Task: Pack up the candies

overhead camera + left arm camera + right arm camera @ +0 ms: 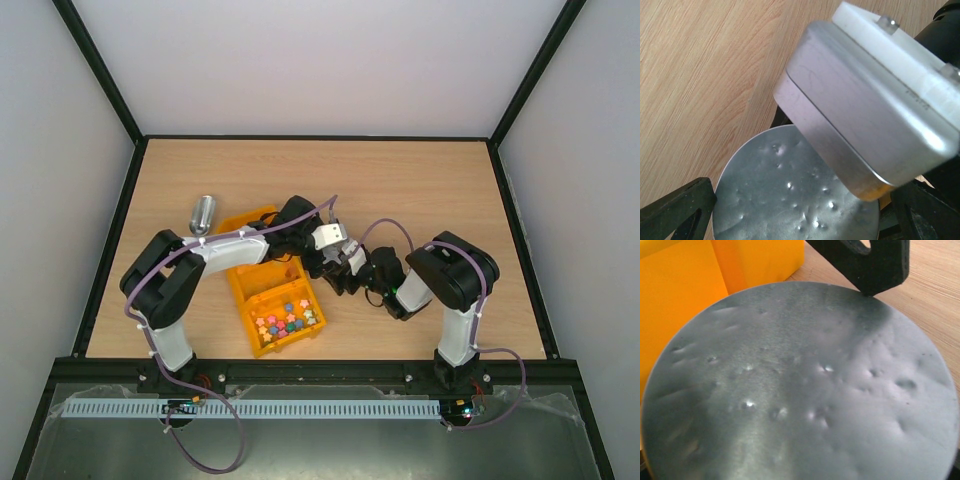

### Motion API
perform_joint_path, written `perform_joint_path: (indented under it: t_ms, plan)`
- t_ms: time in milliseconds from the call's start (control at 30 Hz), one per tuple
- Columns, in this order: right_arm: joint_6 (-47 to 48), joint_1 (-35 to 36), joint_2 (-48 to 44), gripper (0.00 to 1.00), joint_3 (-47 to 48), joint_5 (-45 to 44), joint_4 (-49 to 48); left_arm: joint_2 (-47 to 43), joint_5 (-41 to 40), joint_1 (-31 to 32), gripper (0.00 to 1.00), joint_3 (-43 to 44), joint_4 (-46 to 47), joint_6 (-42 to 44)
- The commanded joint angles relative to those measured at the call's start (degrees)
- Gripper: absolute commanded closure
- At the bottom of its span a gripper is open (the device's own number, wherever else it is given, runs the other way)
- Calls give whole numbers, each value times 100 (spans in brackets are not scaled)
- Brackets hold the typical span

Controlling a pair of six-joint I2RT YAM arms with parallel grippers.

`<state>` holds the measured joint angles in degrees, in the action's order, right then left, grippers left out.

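1. The left jaws stand spread, one either side of a round, dimpled, foil-like silver disc (pixel 790 200), likely steadying it.
2. The disc sits just under the right jaws; whether they pinch it, I cannot tell.
3. Small coloured wrapped candies (pixel 288 322) lie in a yellow plastic box (pixel 262 275) beside both jaws.
4. A silver rectangular metal housing (pixel 865 110) crowds the left jaws; a shiny metal scoop (pixel 203 213) lies well apart.

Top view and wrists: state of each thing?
candies: loose in the box's near compartment.
orange box: open-topped, partly under the left arm.
metal scoop: lying on the table, untouched.
silver disc: dimpled, beside the box.
left gripper: fingers spread wide around the disc; grip unclear.
right gripper: jaws hidden.
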<state>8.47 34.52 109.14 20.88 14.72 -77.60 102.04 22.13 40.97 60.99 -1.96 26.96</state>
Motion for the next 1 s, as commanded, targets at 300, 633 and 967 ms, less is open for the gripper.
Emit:
perform_joint_path:
  t_ms: [300, 633, 967]
  plan:
    - [134, 37, 25, 9, -103, -134, -124, 13, 77, -120, 0, -258, -208, 72]
    - [120, 36, 42, 18, -74, -144, -159, -217, 10, -118, 0, -377, -72, 123]
    - [137, 34, 43, 20, -84, -75, -191, -198, -218, -95, 0, -480, 91, -196]
